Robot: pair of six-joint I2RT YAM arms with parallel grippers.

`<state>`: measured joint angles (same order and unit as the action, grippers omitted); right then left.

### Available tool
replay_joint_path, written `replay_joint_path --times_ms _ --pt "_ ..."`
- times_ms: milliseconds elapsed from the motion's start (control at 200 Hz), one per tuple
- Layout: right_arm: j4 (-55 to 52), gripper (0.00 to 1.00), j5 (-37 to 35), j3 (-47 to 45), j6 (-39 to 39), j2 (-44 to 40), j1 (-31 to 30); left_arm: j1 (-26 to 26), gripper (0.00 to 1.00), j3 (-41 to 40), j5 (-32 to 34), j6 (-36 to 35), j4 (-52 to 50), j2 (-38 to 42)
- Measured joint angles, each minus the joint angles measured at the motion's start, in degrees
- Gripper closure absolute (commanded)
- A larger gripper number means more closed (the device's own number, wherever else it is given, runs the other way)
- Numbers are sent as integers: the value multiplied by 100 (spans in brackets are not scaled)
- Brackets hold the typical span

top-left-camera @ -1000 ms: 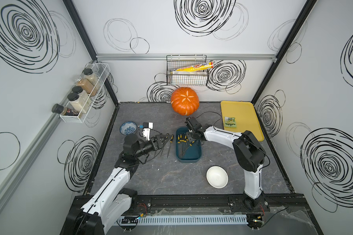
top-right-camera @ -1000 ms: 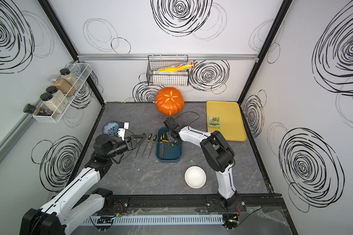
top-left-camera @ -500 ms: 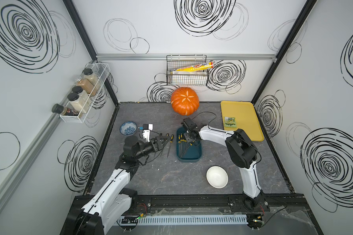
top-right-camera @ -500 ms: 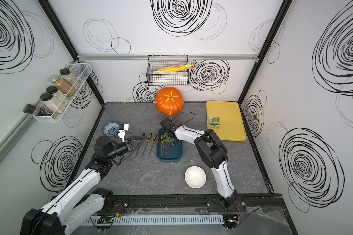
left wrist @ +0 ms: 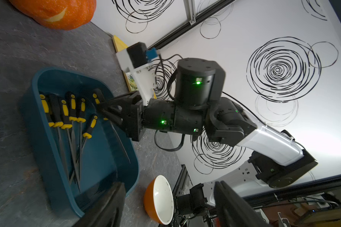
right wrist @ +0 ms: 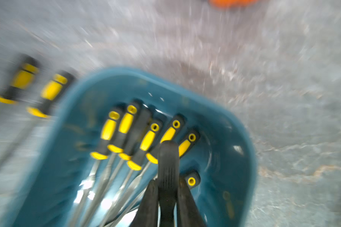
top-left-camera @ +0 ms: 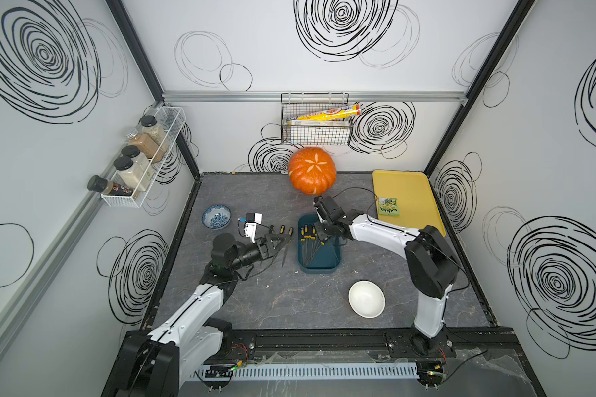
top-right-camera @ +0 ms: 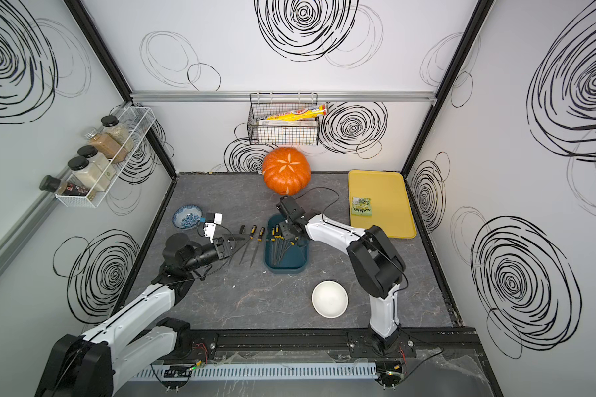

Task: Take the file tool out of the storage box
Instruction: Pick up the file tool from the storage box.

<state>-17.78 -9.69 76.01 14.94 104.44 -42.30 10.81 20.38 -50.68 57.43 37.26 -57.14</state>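
Watching the right gripper (left wrist: 101, 107) at the far end of the dark teal, round-cornered plastic storage box (left wrist: 45, 149), I see that it has hardly shifted in the last second, but its jaws have drawn in. In the right wrist view they now clamp the black handle of one slim metal file tool (right wrist: 168, 157). So I judge the grasp made and the lift the step in hand. The file is inside the box walls beside the other yellow-and-black-handled files (right wrist: 124, 135), and I cannot tell whether its tip has left the floor. Three more files (top-right-camera: 253, 240) lie on the grey stone-patterned table (top-right-camera: 262, 302) beside the box. The left gripper (top-right-camera: 229, 245) hovers over them, jaws wide apart and empty, as a second ago.
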Motion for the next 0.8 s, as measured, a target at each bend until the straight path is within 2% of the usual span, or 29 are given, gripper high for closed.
replay_joint_path --times_ms 155,411,591,796 --pt "863 92 638 -706 42 -1106 48 457 23 0 79 -216 -96 61" --pt "2306 94 2282 -1908 669 -2448 284 1526 23 0 592 -756 -367 -35" --pt "3195 96 3117 -2192 1290 -2815 304 1823 22 0 706 -782 -39 -433" --pt "4201 97 3799 -2496 2046 -2684 304 2144 23 76 861 -1023 -20 -511"
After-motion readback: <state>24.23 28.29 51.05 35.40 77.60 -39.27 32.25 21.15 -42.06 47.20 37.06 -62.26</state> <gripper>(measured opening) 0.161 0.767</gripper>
